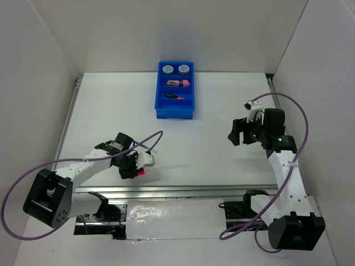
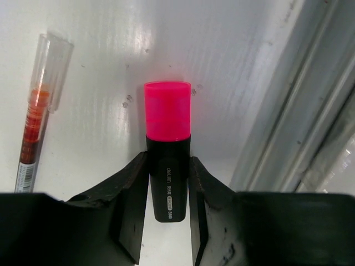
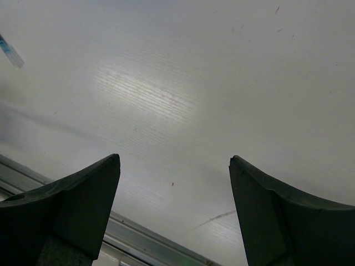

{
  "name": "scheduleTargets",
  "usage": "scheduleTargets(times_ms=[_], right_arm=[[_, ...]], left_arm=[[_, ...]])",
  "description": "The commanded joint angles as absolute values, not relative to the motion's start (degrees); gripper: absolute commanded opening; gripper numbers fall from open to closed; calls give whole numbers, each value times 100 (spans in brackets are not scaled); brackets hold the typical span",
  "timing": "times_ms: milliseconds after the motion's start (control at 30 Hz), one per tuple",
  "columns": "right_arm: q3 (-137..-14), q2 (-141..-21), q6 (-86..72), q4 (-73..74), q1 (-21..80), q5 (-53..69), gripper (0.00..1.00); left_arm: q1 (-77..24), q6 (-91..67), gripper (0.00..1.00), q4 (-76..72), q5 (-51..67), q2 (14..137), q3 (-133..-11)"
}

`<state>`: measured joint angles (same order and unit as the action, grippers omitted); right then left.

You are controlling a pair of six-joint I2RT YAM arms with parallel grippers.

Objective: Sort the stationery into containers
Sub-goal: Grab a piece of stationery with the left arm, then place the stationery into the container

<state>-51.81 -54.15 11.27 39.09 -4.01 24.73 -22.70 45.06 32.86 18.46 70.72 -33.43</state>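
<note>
My left gripper (image 1: 136, 166) is low over the table near the front rail, shut on the black body of a pink-black highlighter (image 2: 167, 116); its pink cap points away from the jaws (image 2: 167, 160). A thin red pen (image 2: 34, 130) lies on the table to the highlighter's left. The blue four-compartment tray (image 1: 157, 102) stands at the back centre. It holds two patterned rolls (image 1: 167, 68), pink and red items (image 1: 179, 83) and an orange-black highlighter (image 1: 175, 96). My right gripper (image 1: 238, 132) hangs open and empty at the right (image 3: 173, 159). A blue pen tip (image 3: 10, 54) shows at its view's edge.
An aluminium rail (image 1: 166, 190) runs along the table's front edge, just right of the held highlighter in the left wrist view (image 2: 299, 111). White walls enclose the table on three sides. The tray's nearest compartment (image 1: 175, 108) has nothing in it.
</note>
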Motion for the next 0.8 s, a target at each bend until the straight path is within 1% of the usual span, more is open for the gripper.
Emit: scheduleTargets(times_ms=[0,67,100,167,200,233,267,300,333,367,400,433,467,500,567,633,667,767], right_arm=[[-5230,-5405,1169,3823,-378,2461,85],[-5238,-5397,1178,3832,-369,2470,85],[-5247,-5423,1178,3841,-378,2461,85],[-5273,-5440,1195,3858,-378,2443,85],[-5282,-5484,1187,3876,-378,2461,85],[-5308,-5502,1187,3885,-378,2461,85],[-5343,-5528,1195,3902,-378,2452,85],[-5352,-5581,1204,3911,-378,2461,85],[-5396,-5598,1204,3902,-395,2444,85],[-5405,-5625,1204,3902,-396,2435,85],[-5414,-5669,1195,3894,-413,2435,85],[-5440,-5712,1187,3894,-422,2417,85],[-5475,-5765,1169,3902,-413,2434,85],[-5493,-5792,1160,3911,-430,2443,85],[-5563,-5844,1143,3920,-457,2426,85],[-5607,-5888,1125,3911,-483,2408,85],[-5616,-5941,1125,3911,-492,2400,85],[-5686,-6029,1169,3937,-483,2347,85]], left_arm=[[-2268,4684,21,3594,2029,7145,-4083],[-2268,4755,15,3989,2284,7294,-4707],[-2268,4720,13,4095,2390,7382,-5520],[-2250,4570,8,4376,2688,7829,-6438],[-2250,4649,5,4490,2733,8057,-7452],[-2267,4484,0,4474,2655,8538,-7906],[-2268,4456,0,4404,2472,8795,-8780],[-2224,4787,0,4447,2444,9390,-9241],[-2198,4981,0,4569,2426,9691,-9620],[-2215,5027,0,4518,2304,9981,-10381],[-2215,4984,0,4396,2224,10585,-10754],[-2189,4940,0,4273,2163,10913,-11062],[-2162,4974,0,4150,2223,11168,-11744],[-2101,5053,0,4079,2276,11702,-12038],[-2074,5202,0,3634,2242,12118,-12505],[-2100,5439,0,3079,2084,12488,-12455],[-2127,5667,0,2545,1970,12655,-12315],[-2145,5705,0,1961,1942,13128,-12462]])
